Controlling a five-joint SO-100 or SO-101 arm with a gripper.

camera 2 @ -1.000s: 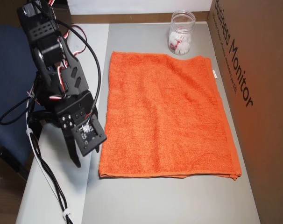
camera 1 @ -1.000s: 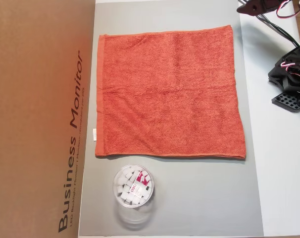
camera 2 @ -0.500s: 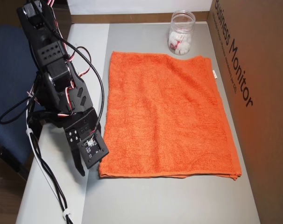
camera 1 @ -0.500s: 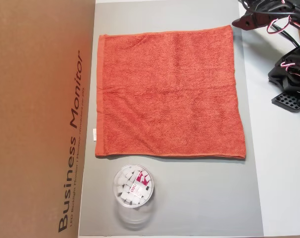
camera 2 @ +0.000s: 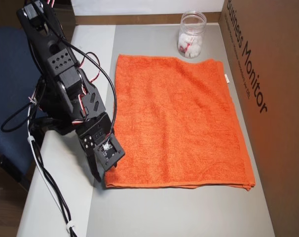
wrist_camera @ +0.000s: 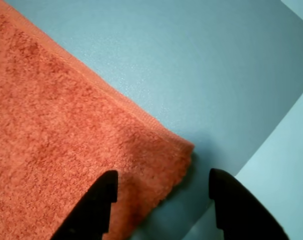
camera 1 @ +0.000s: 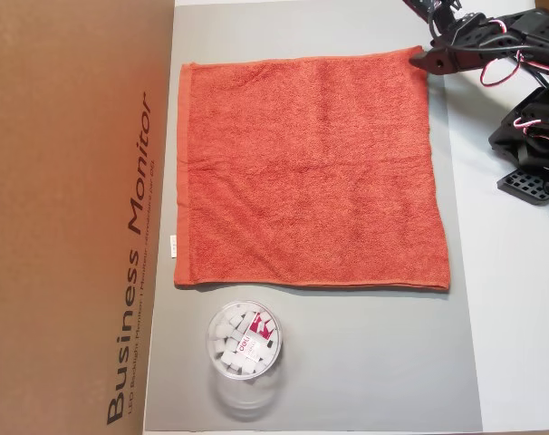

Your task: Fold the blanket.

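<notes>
Gripper (wrist_camera: 161,192), jaws parted, straddles 1 corner of the flat orange-red terry towel (wrist_camera: 56,135), positioned to pinch it for folding.

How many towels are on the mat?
1: the orange-red towel lies flat and folded in half mid-mat, with the pincer open over one corner. None appears hidden.

grey mat (camera 1: 374,362), white table (camera 1: 519,317), blue chair (camera 2: 9,74)
</notes>
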